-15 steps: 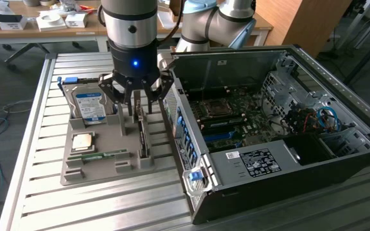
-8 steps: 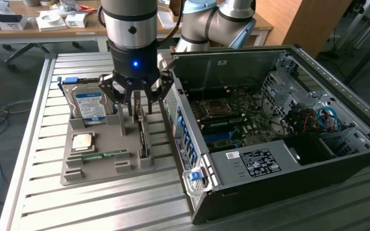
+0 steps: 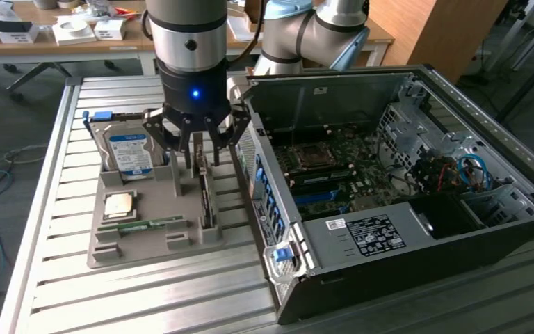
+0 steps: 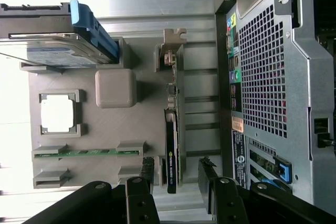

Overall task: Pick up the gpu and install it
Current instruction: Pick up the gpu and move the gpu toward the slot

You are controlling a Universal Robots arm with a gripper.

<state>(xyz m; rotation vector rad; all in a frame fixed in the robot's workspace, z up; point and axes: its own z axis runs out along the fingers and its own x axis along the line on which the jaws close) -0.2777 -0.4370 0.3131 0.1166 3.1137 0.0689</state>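
The gpu (image 3: 206, 198) is a thin dark card standing on edge in a slot of the grey holder tray (image 3: 147, 247). In the wrist view the gpu (image 4: 173, 129) shows edge-on, with its silvery bracket at the far end. My gripper (image 3: 202, 142) hangs just above the card and is open. In the wrist view my gripper (image 4: 177, 174) straddles the card, with one dark finger (image 4: 147, 174) on each side and a gap between each finger and the card. Nothing is held.
The tray also carries a hard drive (image 3: 128, 149) with a blue-white label, a square processor (image 3: 119, 205) and a green memory stick (image 3: 142, 225). An open computer case (image 3: 388, 188) stands close beside the tray on the exterior view's right, its motherboard exposed. All rest on a slatted metal table (image 3: 53, 278).
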